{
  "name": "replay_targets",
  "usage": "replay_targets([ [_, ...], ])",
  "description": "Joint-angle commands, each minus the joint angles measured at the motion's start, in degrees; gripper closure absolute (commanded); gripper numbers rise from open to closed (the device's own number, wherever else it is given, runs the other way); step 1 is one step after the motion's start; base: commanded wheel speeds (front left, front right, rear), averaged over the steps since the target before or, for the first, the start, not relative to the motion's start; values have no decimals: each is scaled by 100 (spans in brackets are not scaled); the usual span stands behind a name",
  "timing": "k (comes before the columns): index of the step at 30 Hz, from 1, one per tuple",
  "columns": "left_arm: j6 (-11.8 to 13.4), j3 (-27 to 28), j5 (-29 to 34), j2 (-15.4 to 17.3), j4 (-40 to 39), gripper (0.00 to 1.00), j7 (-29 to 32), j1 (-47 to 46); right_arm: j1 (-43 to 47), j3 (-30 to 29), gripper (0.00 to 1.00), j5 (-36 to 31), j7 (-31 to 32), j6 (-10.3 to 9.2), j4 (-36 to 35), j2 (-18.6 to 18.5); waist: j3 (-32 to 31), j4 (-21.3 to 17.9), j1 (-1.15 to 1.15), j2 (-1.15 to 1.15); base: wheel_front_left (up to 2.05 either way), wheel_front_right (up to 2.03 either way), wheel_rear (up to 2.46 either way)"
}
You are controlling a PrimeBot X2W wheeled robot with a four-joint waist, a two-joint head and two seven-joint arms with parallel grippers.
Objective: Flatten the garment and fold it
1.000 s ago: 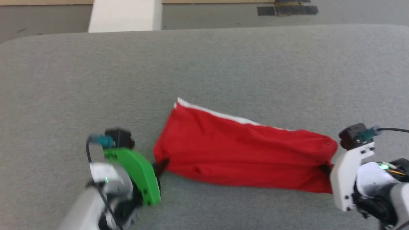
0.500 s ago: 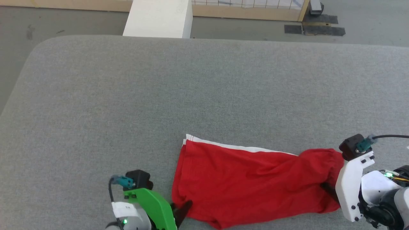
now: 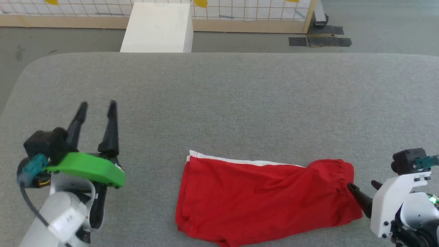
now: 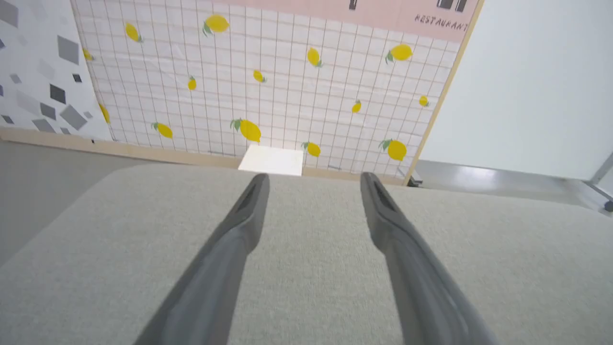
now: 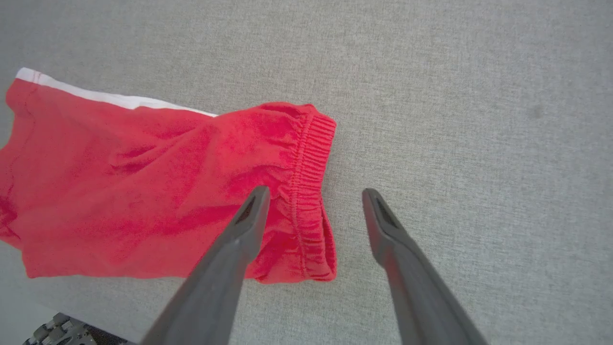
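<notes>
Head view: garment (image 3: 264, 199) lies flat on grey table (image 3: 219, 103), near front edge. Left gripper (image 3: 98, 104) well apart to its left, jaws wide, empty. Right gripper (image 3: 362, 185) at waistband end, jaws wide

Left wrist: bare table under the jaws

Right wrist: waistband (image 5: 313, 158) between the spread jaws, not gripped

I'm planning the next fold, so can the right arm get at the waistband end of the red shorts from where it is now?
Probably yes. The right gripper is open right at the waistband, and nothing on the grey table lies between them.
</notes>
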Motion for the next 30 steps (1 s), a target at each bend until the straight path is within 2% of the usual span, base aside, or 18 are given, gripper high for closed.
replay_targets([
  [1, -72, -5, 193, -2, 170, 0, -415, -31, 43, -23, 0, -89, 3, -9, -9, 104, 21, -35, 0, 0, 0, 0, 0],
  [3, -165, -20, 415, -46, 343, 0, -807, -58, 5, -25, 0, -205, 42, -9, 67, 206, 54, -48, 0, 0, 0, 0, 0],
  [5, -263, -50, 645, -118, 432, 0, -936, -74, -69, -4, 0, -316, 68, -9, 210, 256, 112, -40, 0, 0, 0, 0, 0],
  [10, -485, 94, 1054, -445, 461, 0, -976, -40, -390, 109, 0, -469, 78, -9, 674, 281, 296, 27, 0, 0, 0, 0, 0],
  [12, -642, 262, 1125, -672, 584, 0, -977, 40, -575, 265, 0, -518, 101, -9, 1006, 229, 380, 62, 0, 0, 0, 0, 0],
  [17, -879, 459, 1205, -910, 837, 0, -978, 45, -750, 581, 0, -494, 246, -9, 1484, 97, 454, 83, 0, 0, 0, 0, 0],
  [18, -907, 488, 1221, -938, 887, 0, -978, 42, -771, 614, 15, -466, 274, -9, 1545, 84, 460, 83, 0, 0, 0, 0, 0],
  [19, -931, 539, 1241, -978, 924, 0, -979, 31, -801, 657, 71, -438, 290, -9, 1596, 61, 467, 80, 0, 0, 0, 0, 0],
  [21, -974, 638, 1275, -1035, 983, 0, -979, 22, -861, 689, 100, -374, 234, -9, 1637, 34, 470, 61, 0, 0, 0, 0, 0],
  [26, -1060, 843, 1383, -1149, 1035, 0, -979, 39, -986, 506, 100, -262, 183, -9, 1735, -171, 451, 15, 0, 0, 0, 0, 0],
  [30, -1123, 971, 1467, -1221, 1049, 0, -979, 51, -1059, 89, 100, -180, 208, -9, 1896, -496, 432, 1, 0, 0, 0, 0, 0],
])
